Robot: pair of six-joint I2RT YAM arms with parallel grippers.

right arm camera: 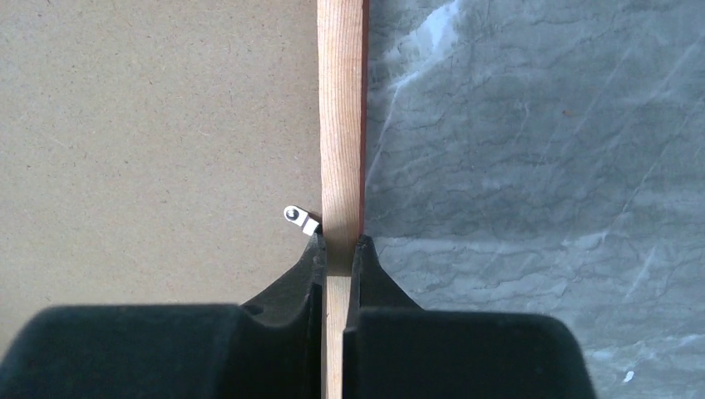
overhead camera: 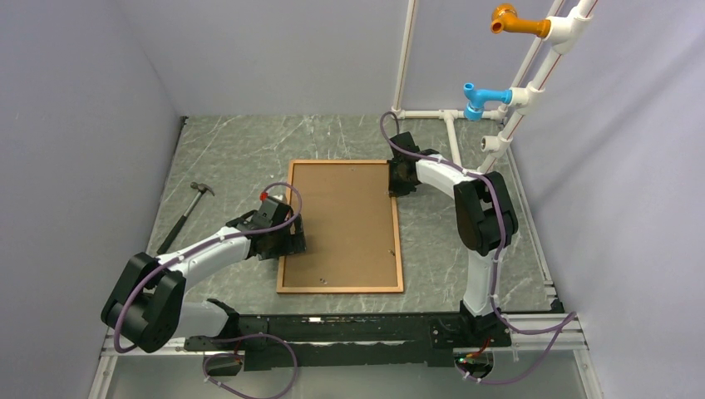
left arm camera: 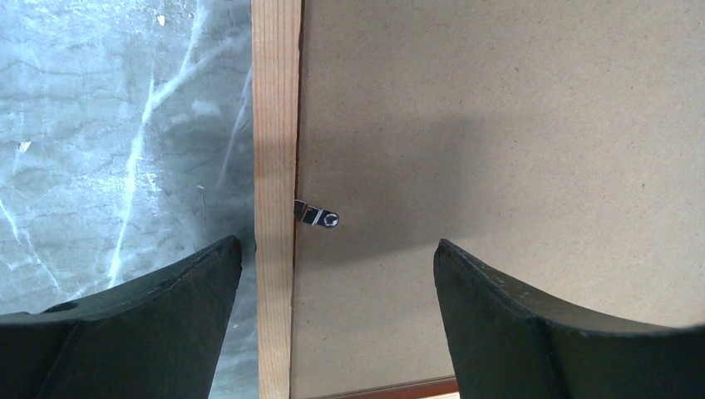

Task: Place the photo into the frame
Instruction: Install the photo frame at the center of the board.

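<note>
- The frame (overhead camera: pixel 396 241) is laid face down on the table (overhead camera: pixel 249 141), and its opening is filled by the brown backing board (overhead camera: pixel 341 224).
- The photo is not seen in any view. It may be under the backing board inside the frame, but this cannot be told.
- The left gripper (left arm camera: pixel 337 245) is held wide open over the left rail of the frame, with one finger outside the rail and the other above the board. Nothing is gripped by it.
- Just ahead of it, a small metal clip (left arm camera: pixel 316 215) is fixed at the inner edge of that rail and is turned over the board.
- The right gripper (right arm camera: pixel 339 245) is closed narrowly on the right rail of the frame, near its far corner, so that the rail is pinched between the fingers.
- A second metal clip (right arm camera: pixel 301 219) is seen just beside it, also pointed onto the board.
- The task is judged to be near its end: the board is seated in the frame, and only the setting or checking of the clips seems to be left.
- A hammer (overhead camera: pixel 184 214) is seen well apart, to the left of the frame.
</note>
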